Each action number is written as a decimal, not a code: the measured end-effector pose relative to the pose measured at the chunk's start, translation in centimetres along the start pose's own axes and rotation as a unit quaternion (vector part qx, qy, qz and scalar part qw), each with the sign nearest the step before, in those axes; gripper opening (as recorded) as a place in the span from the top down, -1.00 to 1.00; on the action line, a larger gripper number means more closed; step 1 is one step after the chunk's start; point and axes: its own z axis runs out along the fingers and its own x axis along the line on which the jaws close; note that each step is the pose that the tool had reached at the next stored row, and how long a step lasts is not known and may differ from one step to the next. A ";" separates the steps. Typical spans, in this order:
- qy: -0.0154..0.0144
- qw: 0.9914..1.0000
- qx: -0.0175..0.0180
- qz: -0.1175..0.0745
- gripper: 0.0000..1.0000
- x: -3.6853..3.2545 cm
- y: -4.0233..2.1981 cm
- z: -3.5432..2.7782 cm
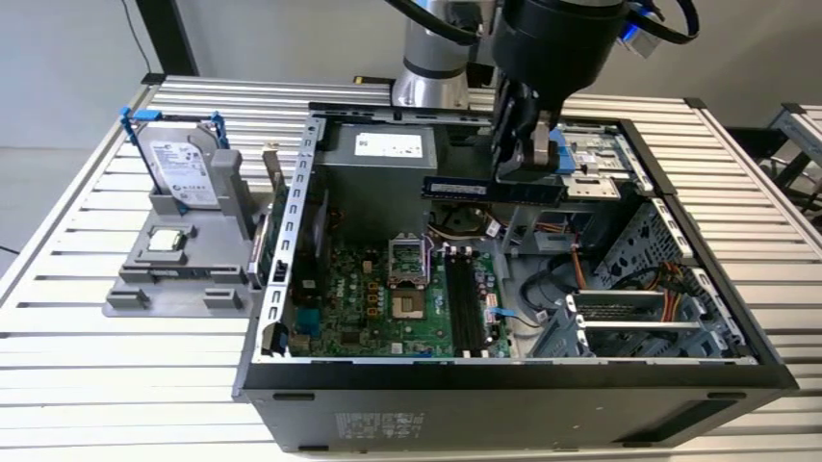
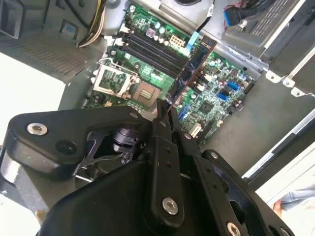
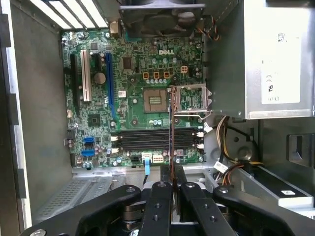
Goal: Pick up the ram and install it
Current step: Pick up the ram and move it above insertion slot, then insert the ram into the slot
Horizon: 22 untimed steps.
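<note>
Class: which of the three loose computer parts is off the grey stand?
The ram, shut in the gripper; hard drive and processor rest on the stand.

Green motherboard (image 3: 129, 105), black slots (image 3: 152, 139), dark blue ram (image 1: 514, 191)

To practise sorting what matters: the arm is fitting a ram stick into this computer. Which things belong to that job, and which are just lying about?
In the job: ram, held by the gripper; black slots on the board; open computer case.
Lying about: hard drive; processor chip; grey stand under them.
</note>
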 end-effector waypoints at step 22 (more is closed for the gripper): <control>0.000 1.000 0.000 0.000 1.00 -0.20 -3.05 -0.07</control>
